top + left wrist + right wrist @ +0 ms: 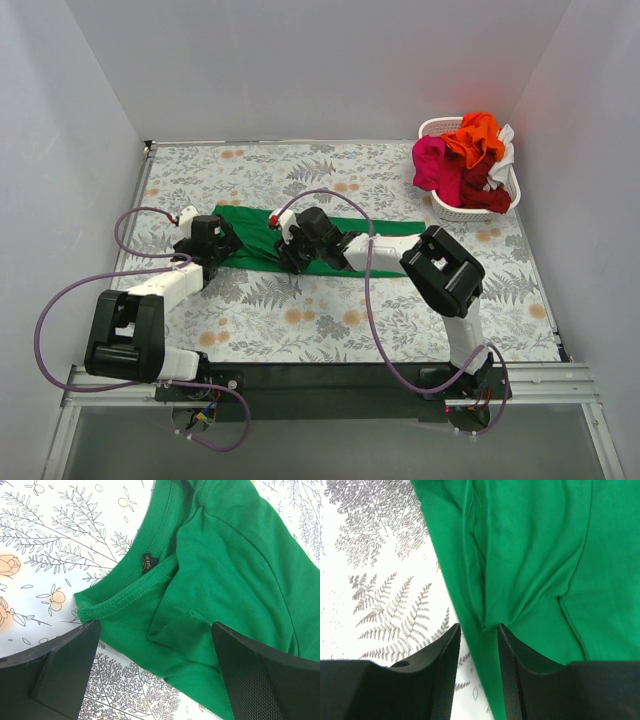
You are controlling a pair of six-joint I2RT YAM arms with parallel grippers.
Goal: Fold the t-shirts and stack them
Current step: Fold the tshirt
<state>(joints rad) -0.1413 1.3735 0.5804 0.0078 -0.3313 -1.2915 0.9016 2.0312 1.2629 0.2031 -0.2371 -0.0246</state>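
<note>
One green t-shirt (252,238) is lying on the patterned table (330,310), to the left of the white basket (450,212) and on the arms' side of it. It is lying as a long narrow band. Its long axis is running toward the basket, and its hem end is pointing at the basket. The cloth is showing soft ridges and a doubled-over layer near the collar (125,600), where a small dark label (147,561) is facing up.

The left gripper (155,630) is standing wide open at the collar end, the end farthest from the basket. Its fingers are straddling the neckline and gripping nothing. The right gripper (479,630) is working the band's near long edge, a short way toward the basket from the left one. Its jaws are standing narrowly apart with a ridge of green cloth between them. Whether that ridge is being pinched or is lying free cannot be determined.

Both grippers are crowding the half of the band away from the basket, so the hem end is lying unattended. The right arm is the nearer one to it. Any fold across the long axis is probably depending on that reach.

The orange (478,135), magenta (430,160), dark red (485,190) and white (505,150) shirts are waiting, heaped in the basket.
</note>
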